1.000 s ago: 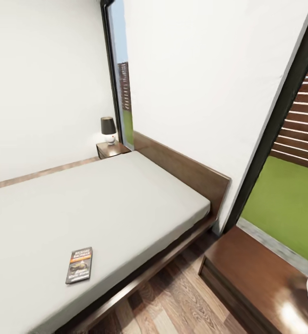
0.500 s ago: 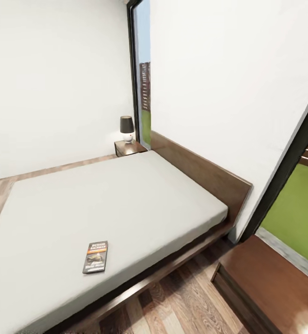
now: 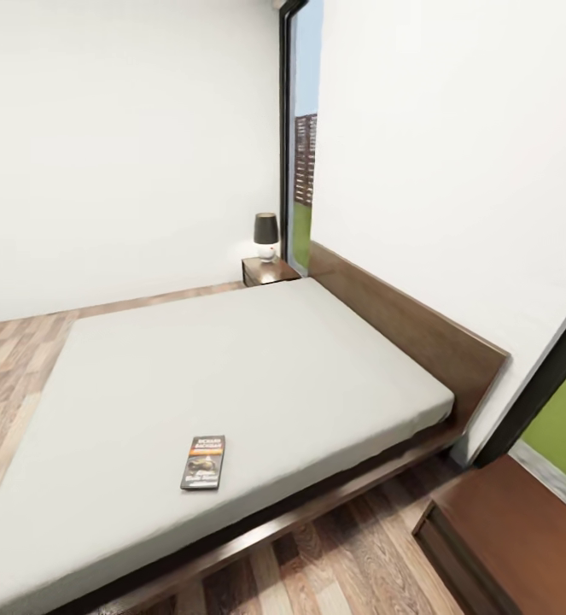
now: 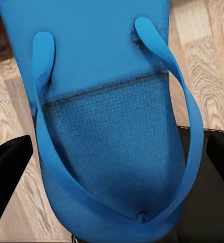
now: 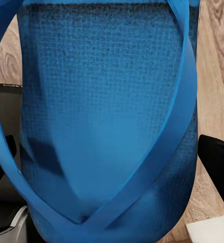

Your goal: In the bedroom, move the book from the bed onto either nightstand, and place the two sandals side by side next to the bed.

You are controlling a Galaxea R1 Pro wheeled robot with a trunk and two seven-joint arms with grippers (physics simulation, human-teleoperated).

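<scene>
The book [image 3: 203, 462], dark with an orange band, lies flat on the grey mattress of the bed [image 3: 231, 359], near its front edge. One nightstand [image 3: 268, 270] stands at the far side of the bed by the headboard, another nightstand [image 3: 509, 534] sits at the near right. In the left wrist view a blue sandal [image 4: 107, 76] hangs over the wood floor, and my left gripper [image 4: 112, 169] is shut on it, dark fingers [image 4: 5, 172] at its sides. The right wrist view has the other blue sandal [image 5: 102, 91], with my right gripper [image 5: 109, 167] shut on it.
A small lamp [image 3: 265, 233] with a dark shade stands on the far nightstand. A tall dark-framed window [image 3: 302, 171] is behind it, and a second window [image 3: 564, 418] lies at the right. Wood-plank floor [image 3: 9, 367] runs past the bed's foot and along its near side.
The head camera has swung left, so the bed, book and nightstands have slid right in the picture. The white lamp on the near nightstand has left the picture. Nothing itself moved.
</scene>
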